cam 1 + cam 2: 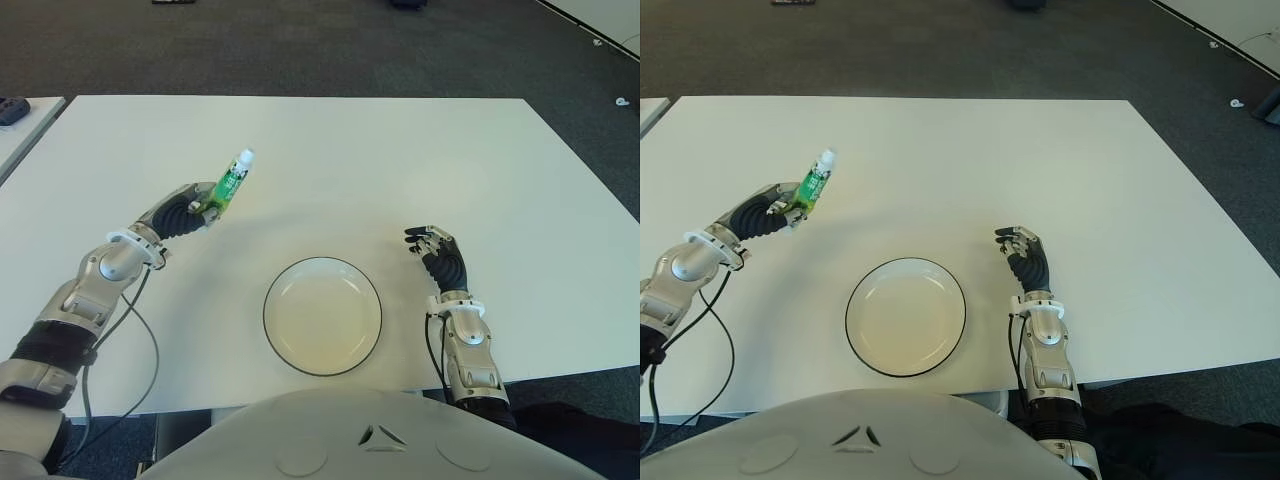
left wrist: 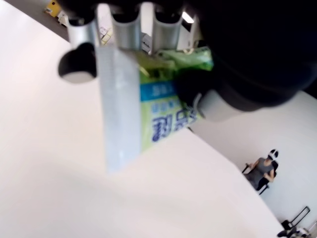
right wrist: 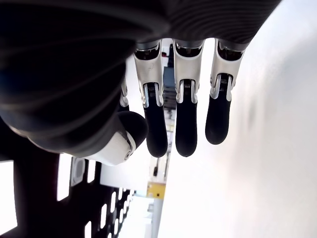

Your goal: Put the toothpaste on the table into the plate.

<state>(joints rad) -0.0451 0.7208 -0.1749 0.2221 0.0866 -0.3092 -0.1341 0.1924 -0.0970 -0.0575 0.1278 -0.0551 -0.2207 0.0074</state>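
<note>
The left hand (image 1: 190, 214) was held up above the left part of the white table (image 1: 400, 160), its fingers (image 2: 124, 25) curled around the lower end of the green toothpaste tube (image 1: 231, 183). The tube stood tilted, its white cap pointing up and away from the robot, clear of the table surface. In the left wrist view the tube's flat crimped tail and a band of blue and white print showed between the fingers and the thumb, which pressed against the tube from the opposite side. The plate (image 1: 275, 300), white with a dark rim, sat on the table near the robot's front edge, between the two hands and well apart from the tube; it held nothing. The right hand (image 1: 440, 257) showed to the right of the plate, close to it but not touching it, with its fingers loosely extended and holding nothing; the right wrist view showed three dark fingertips (image 3: 186, 134) hanging side by side with gaps between them, and the thumb off to one side. Cables ran from each forearm back toward the robot's body. A person (image 2: 262, 168) sat on a chair far off in the left wrist view. Dark carpeted floor (image 1: 300, 40) lay beyond the far edge of the table.
</note>
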